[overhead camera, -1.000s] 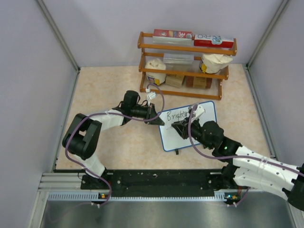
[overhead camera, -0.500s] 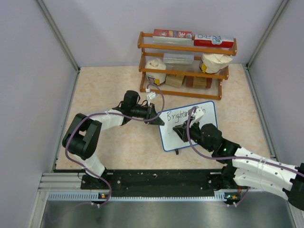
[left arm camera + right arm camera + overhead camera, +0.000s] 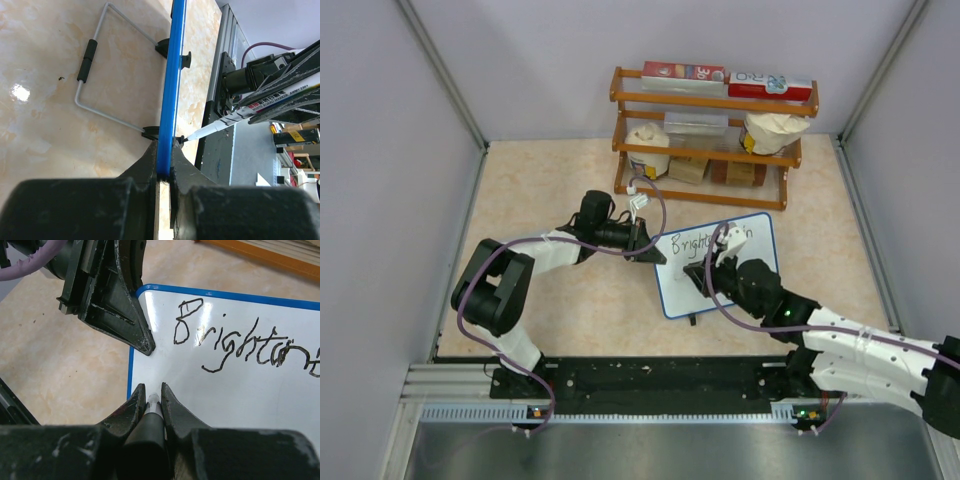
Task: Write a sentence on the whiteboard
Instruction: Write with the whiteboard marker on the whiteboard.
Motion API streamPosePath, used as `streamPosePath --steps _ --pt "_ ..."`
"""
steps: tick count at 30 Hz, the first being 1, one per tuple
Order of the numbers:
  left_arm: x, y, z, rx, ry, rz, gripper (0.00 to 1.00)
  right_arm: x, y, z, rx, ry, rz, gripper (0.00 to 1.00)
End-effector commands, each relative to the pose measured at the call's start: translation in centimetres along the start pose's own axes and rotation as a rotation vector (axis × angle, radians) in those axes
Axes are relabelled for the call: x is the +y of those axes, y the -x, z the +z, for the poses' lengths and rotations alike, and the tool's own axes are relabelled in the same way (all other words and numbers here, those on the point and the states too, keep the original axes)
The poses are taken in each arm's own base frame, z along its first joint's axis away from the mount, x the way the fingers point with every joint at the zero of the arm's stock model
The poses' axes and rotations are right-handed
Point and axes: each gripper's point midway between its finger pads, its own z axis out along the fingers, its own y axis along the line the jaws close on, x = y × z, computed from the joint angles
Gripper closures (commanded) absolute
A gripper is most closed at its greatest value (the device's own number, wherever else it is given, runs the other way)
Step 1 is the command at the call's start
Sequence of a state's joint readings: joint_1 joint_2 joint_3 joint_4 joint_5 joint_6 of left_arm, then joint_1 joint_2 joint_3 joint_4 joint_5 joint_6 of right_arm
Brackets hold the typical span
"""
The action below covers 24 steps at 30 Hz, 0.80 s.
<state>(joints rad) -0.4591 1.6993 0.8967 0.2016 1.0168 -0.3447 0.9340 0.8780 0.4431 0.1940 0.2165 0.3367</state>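
On the beige table (image 3: 550,190), blue-rimmed whiteboard (image 3: 240,395), black handwritten sentence (image 3: 235,344) starting "Bright"

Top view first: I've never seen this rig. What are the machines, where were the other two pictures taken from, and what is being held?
These are robots: a left arm and a right arm bolted at the near edge of a table, seen from above in the top view. The other two pictures come from cameras on their wrists. The left gripper clamps the edge of a whiteboard, steadying it. The right gripper holds a marker, its tip close to the board below the lettering, which begins "Bright". A shelf of groceries stands at the back.
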Motion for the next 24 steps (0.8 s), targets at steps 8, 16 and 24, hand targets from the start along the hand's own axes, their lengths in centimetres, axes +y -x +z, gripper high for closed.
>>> streamPosePath --steps 8,16,24 --pt "3.9 -1.9 0.4 0.027 0.163 0.060 1.00 0.4 0.7 0.7 -0.035 -0.005 0.021 1.00" --pt "3.9 -1.9 0.4 0.027 0.163 0.060 1.00 -0.8 0.3 0.7 -0.022 -0.074 0.026 1.00" --pt "3.8 -1.9 0.4 0.027 0.160 0.061 1.00 -1.9 0.6 0.4 -0.032 -0.144 0.030 1.00"
